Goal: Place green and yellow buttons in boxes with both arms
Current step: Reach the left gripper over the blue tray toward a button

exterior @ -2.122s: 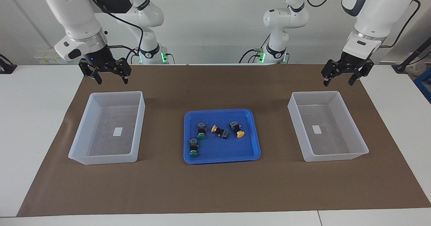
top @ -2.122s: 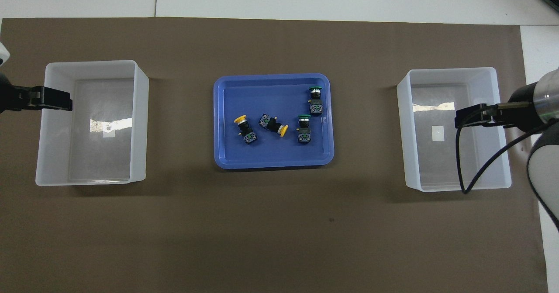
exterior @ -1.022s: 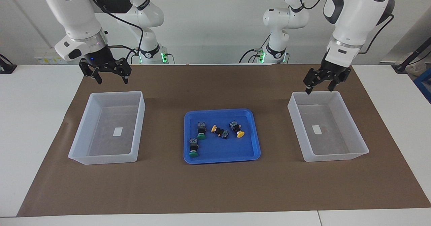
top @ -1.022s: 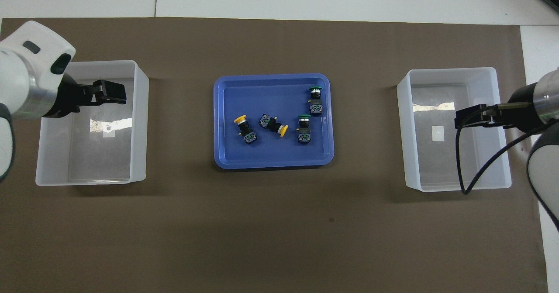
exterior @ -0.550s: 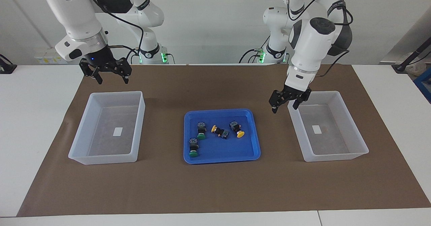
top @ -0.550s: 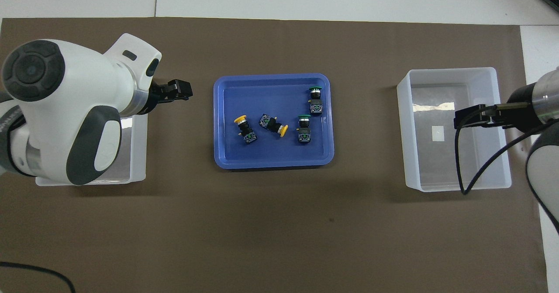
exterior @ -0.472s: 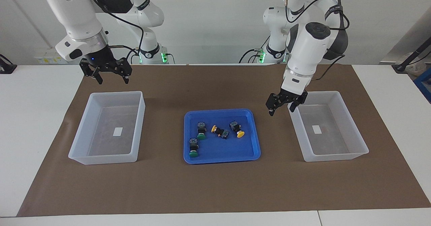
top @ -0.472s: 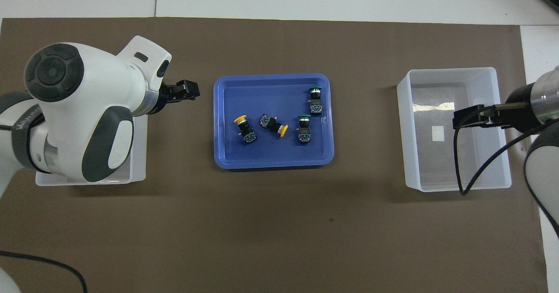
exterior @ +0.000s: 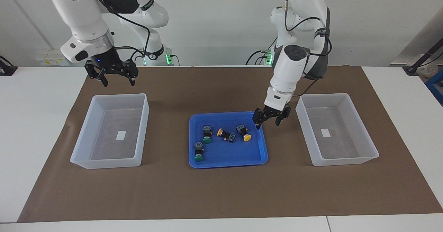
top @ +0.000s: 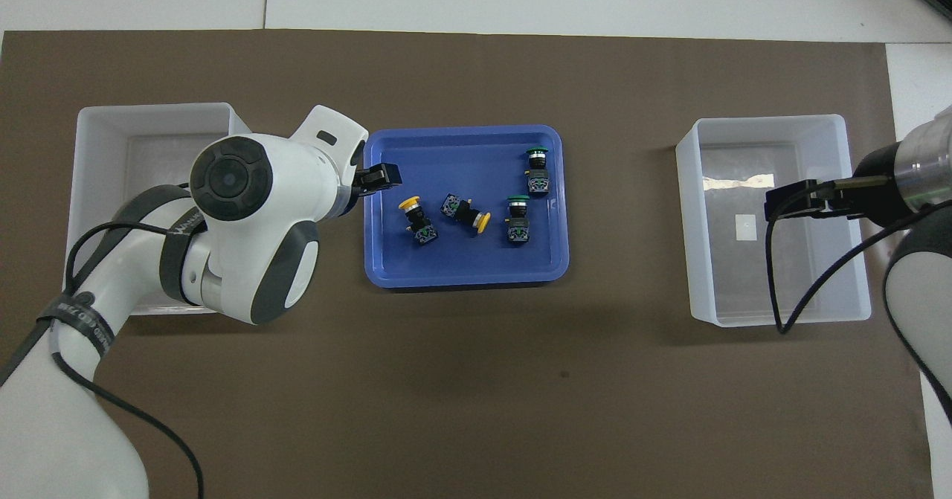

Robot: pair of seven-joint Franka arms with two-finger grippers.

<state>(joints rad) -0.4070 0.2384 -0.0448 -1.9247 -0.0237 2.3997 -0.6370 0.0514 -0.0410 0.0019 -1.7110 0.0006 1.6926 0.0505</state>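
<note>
The left hand (exterior: pixel 267 121), its fingers spread apart and holding nothing, is being held low over the edge of the blue tray (exterior: pixel 254 159) at the left arm's end, just beside a yellow button (exterior: pixel 243 132). All four buttons are lying in the tray: a second yellow one (exterior: pixel 225 135) and two green ones (exterior: pixel 207 134) (exterior: pixel 199 151). Both boxes (exterior: pixel 111 131) (exterior: pixel 335 130) are being left unfilled on the table (exterior: pixel 41 97). The right hand (exterior: pixel 113 78), fingers apart, is being kept waiting above the table near its box.

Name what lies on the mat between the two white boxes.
The blue tray, holding two green buttons and two yellow buttons, lies between the boxes; both views show it. The left gripper hangs over its edge.
</note>
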